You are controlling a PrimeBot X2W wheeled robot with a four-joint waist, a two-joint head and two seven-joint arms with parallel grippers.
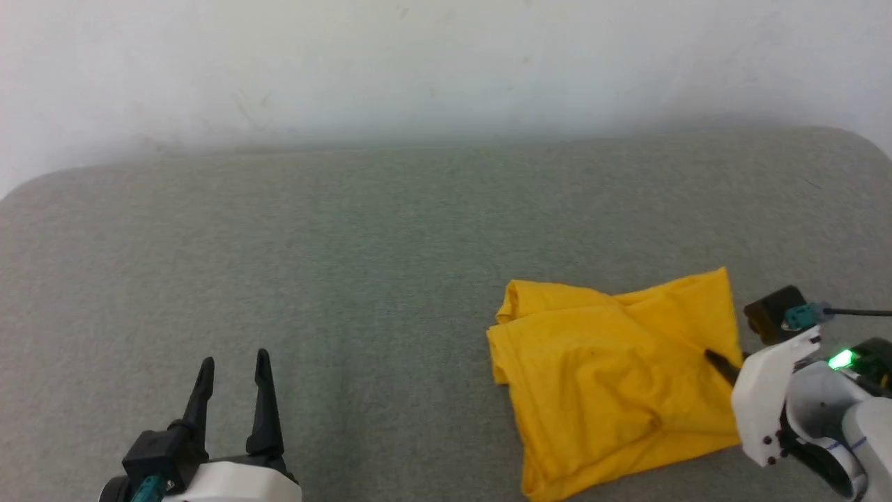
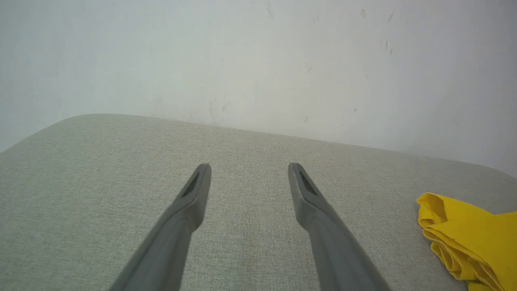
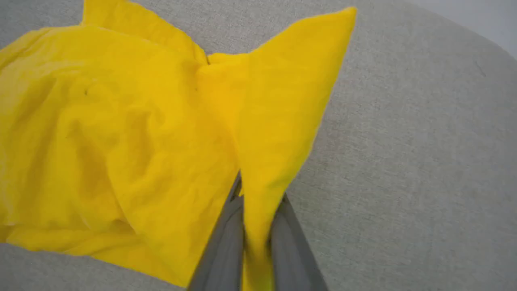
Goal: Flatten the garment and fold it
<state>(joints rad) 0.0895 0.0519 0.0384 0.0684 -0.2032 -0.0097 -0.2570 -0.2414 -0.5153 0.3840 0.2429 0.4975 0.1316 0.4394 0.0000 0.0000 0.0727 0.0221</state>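
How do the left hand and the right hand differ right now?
The left hand has its fingers spread wide with nothing between them; the right hand has its fingers pinched on a fold of the yellow garment. The left hand sits apart from the garment, over the grey surface; the right hand is at the garment's right edge. Both have two long dark fingers.

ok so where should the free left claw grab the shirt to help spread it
Probably take the rolled far-left corner of the garment, coming in low from the robot's left with the open left claw. That edge is bunched and raised off the cushion, faces that claw, and lies opposite the pinch of the right claw.
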